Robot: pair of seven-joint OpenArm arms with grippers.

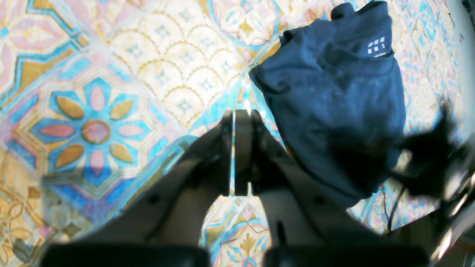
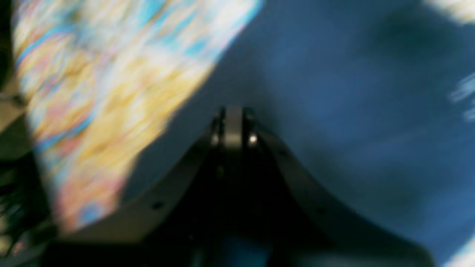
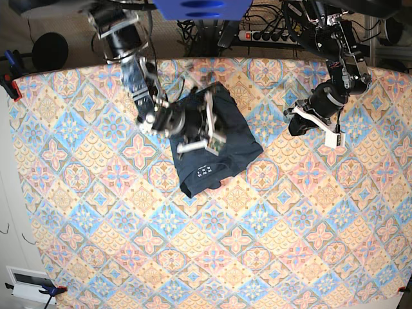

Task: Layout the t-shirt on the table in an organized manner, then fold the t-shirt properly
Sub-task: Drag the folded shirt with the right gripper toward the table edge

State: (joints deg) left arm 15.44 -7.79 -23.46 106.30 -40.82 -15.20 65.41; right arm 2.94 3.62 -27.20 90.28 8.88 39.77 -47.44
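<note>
Near the far middle of the tabletop [image 3: 96, 212] lies the t-shirt [image 3: 215, 151], bunched into a rumpled dark heap, neck label facing up. Right tool [image 3: 212, 132] hovers over the heap, fingers pressed together, nothing visibly pinched; its own view is blurred. Left tool [image 1: 237, 152] hangs well apart over bare pattern, fingers likewise pressed together and empty. To lay it out well, I'd say both tools need to spread first, then each pinch a single layer at a shoulder or hem corner and draw outward, evenly, without dragging folds underneath.
</note>
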